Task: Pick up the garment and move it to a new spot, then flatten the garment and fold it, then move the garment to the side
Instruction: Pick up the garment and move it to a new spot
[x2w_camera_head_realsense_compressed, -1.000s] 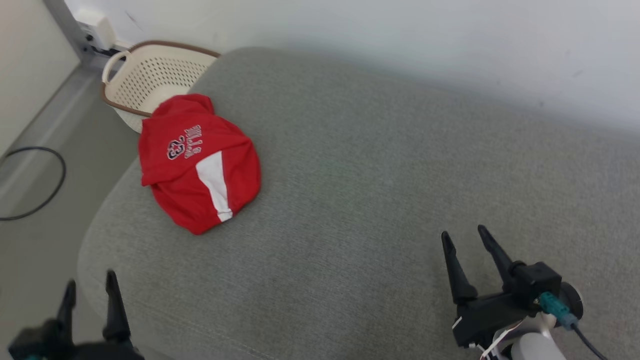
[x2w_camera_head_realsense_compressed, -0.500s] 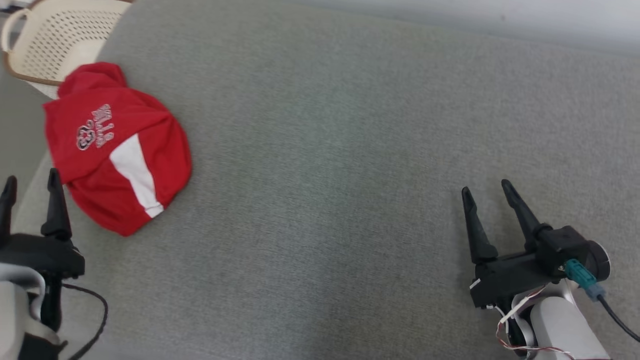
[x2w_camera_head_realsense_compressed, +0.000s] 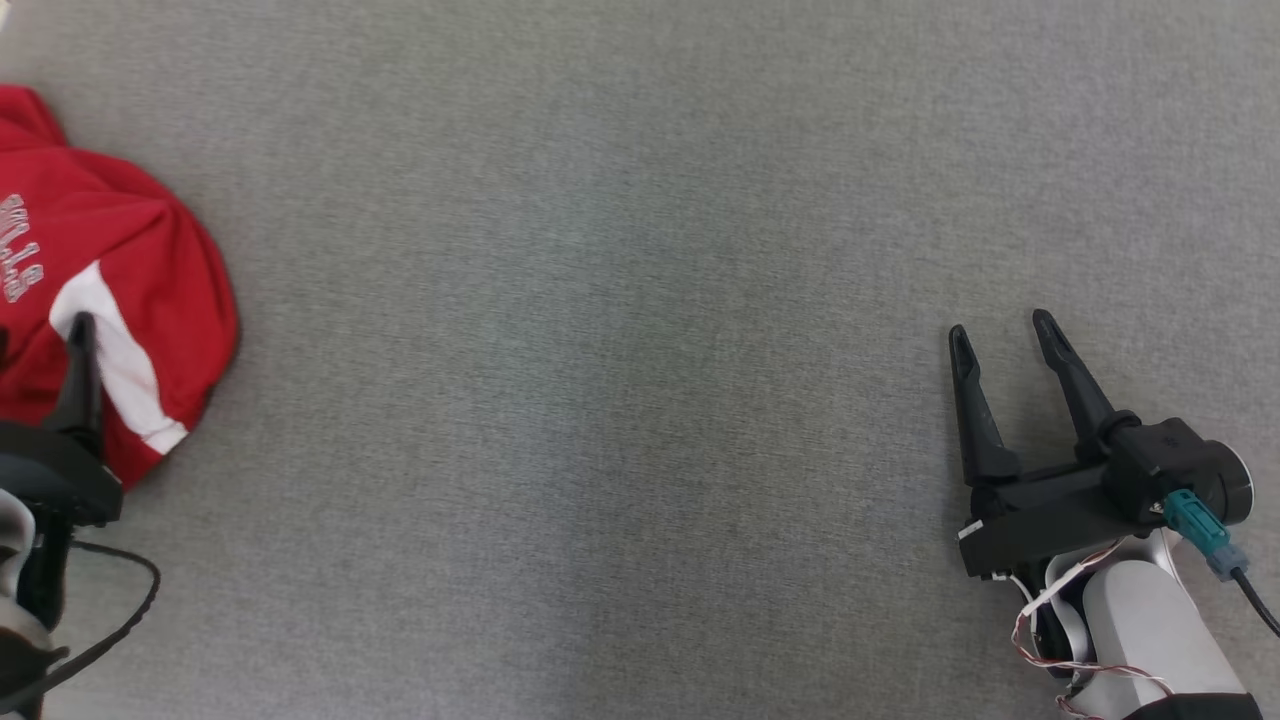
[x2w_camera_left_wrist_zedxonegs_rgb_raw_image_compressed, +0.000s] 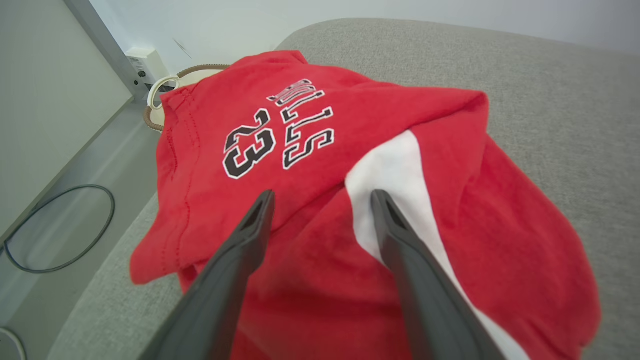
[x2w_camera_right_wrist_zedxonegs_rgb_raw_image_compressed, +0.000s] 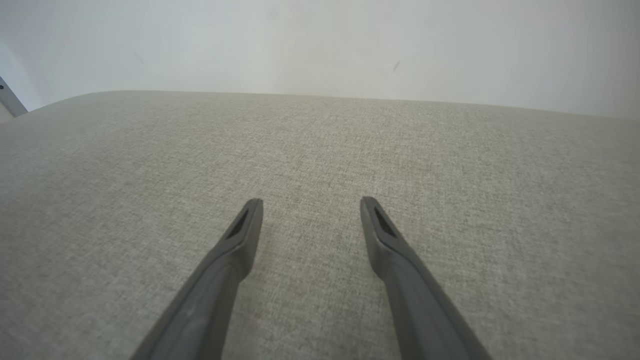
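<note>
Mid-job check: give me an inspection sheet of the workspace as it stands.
Surface: grey cushion, smooth fabric.
Job's things: red garment, crumpled at the cushion's left edge, not yet flattened.
Clutter: cream basket behind the garment.
Grippers: left gripper open, pointing over the garment, nothing gripped; right gripper open above the cushion.
Cables: black cable loop on the floor; teal plug with lead at the right wrist.
Surroundings: pale wall, socket box.
</note>
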